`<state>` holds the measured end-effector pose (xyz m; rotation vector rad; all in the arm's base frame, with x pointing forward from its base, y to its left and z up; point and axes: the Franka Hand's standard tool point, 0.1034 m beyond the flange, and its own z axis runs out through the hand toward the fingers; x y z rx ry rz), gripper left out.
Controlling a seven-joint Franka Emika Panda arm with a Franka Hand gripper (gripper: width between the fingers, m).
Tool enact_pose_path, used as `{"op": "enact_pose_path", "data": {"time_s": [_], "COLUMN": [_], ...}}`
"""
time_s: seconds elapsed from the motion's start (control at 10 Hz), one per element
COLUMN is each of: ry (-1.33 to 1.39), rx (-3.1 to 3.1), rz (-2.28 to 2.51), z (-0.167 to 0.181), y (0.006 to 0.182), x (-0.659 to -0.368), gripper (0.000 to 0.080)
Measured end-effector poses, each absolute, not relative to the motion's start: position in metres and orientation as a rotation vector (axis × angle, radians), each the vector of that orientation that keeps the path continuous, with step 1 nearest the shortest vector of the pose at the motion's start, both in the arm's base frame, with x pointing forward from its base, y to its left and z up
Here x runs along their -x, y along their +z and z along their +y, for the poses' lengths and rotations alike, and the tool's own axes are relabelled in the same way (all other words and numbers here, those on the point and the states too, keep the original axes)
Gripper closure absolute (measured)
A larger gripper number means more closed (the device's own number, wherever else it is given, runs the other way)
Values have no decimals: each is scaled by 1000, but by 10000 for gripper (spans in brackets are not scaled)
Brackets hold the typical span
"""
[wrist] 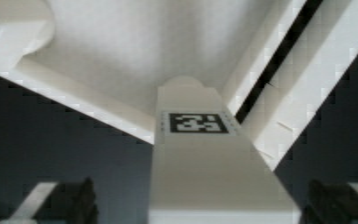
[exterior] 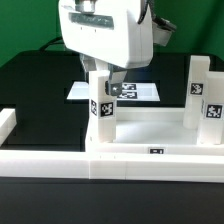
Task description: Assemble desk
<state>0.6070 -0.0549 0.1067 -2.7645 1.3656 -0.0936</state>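
Desk top [exterior: 150, 135] sat on the black worktop [exterior: 35, 85], pushed against the long white border rail [exterior: 60, 158] at the front. It looked upside down, w/ legs pointing up: one leg [exterior: 103, 112] at the near corner on the exterior view's left, two more [exterior: 198, 88] at the exterior view's right end.

Hand [exterior: 108, 84] hung directly over the left leg, fingers [wrist: 60, 200] spread wide either side of it, gaps visible in the wrist view, so open, gripping nothing. Leg's tag [wrist: 197, 123] showed between the pads.

Handling, my guess: parts were hard white plastic, light, stiff, smooth, so prob. slippery under black pads. Flat square leg faces gave the best purchase; grip near the top, above the tag, square-on to avoid twisting. Whether this leg was fully seated in its socket I couldn't tell.

Room: rail blocked travel toward the front; the marker board [exterior: 120, 92] lay flat behind, no obstacle. Open worktop on the exterior view's left. Straight up was the clear exit; right-end legs stood well apart from the hand.
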Motion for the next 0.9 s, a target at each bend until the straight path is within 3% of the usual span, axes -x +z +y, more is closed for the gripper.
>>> {"op": "enact_pose_path", "data": {"time_s": [0.9], "ry": [-119], "rx": [3101], "rz": [280], "z": [-53], "y": [107], "x": [-608], "gripper": [150]}}
